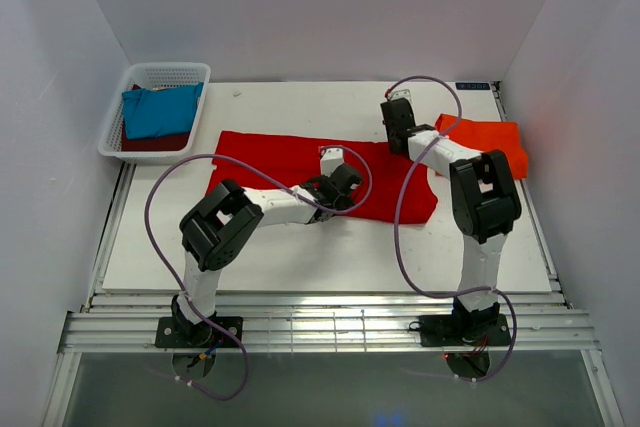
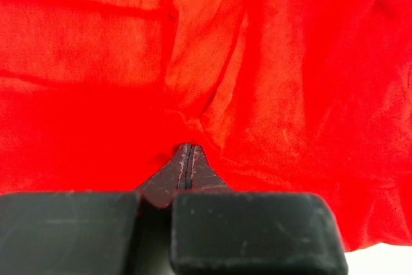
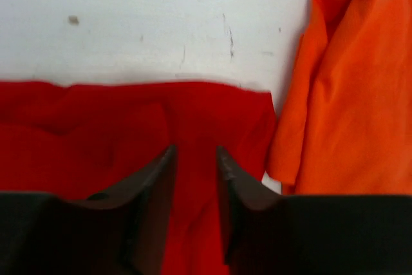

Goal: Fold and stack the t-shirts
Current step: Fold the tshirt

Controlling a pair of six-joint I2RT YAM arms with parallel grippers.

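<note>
Basket first: the white mesh basket (image 1: 155, 75) sits at the far left corner of the table (image 1: 330, 247). It holds a teal-blue t-shirt (image 1: 160, 110) lying on a dark maroon t-shirt (image 1: 150, 143), of which only a strip along the near edge shows. How either is folded cannot be made out.

Across the middle lies the bright red t-shirt (image 1: 265, 159), spread lengthwise, with part of it covered by the left arm. The left gripper (image 2: 187, 167) is low on this shirt, its fingers clenched together with only a thin seam between them. Creases in the red cloth run to the tips, so a nip of it seems caught there, though the contact point itself is hard to see. In the left wrist view the cloth fills almost the whole frame and its edges are cut off.

The right gripper (image 3: 195, 162) hovers over the red shirt's far right corner. Its fingers (image 3: 158, 178) are parted and grasp nothing.

Just beside that corner lies the orange-red t-shirt (image 1: 495, 142), folded, at the table's right edge and partly hidden by the right arm.
</note>
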